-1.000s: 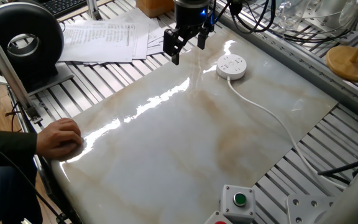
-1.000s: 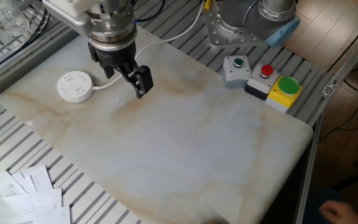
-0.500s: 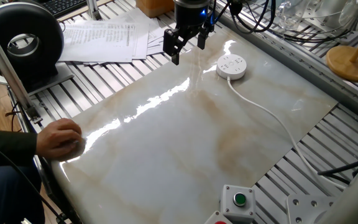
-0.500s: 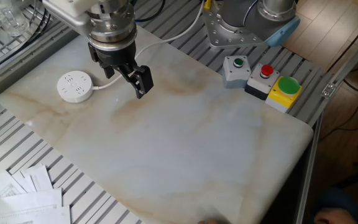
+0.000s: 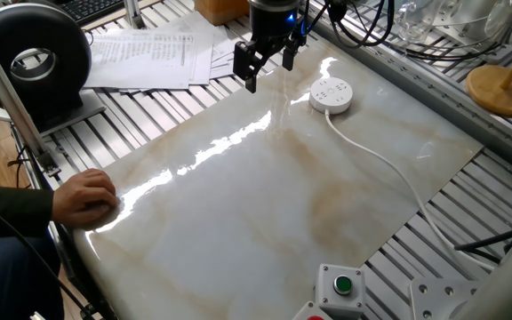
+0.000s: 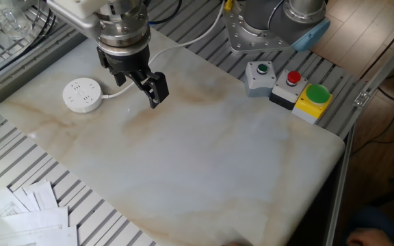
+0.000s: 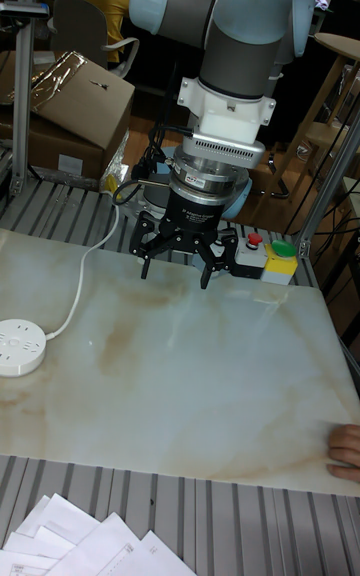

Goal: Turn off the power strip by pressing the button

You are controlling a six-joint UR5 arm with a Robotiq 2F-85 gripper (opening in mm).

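Nothing has moved; your pincer [image 7: 173,274] hangs spread and could miss the button on the round white plastic power strip [image 5: 331,94].

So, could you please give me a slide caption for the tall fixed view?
Open gripper hovers over the marble slab, apart from the round white power strip.

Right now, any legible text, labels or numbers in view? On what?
No text is legible.
Printed sheets: print too blurred.
Cardboard box: white labels too small.
Power strip: face markings too small.
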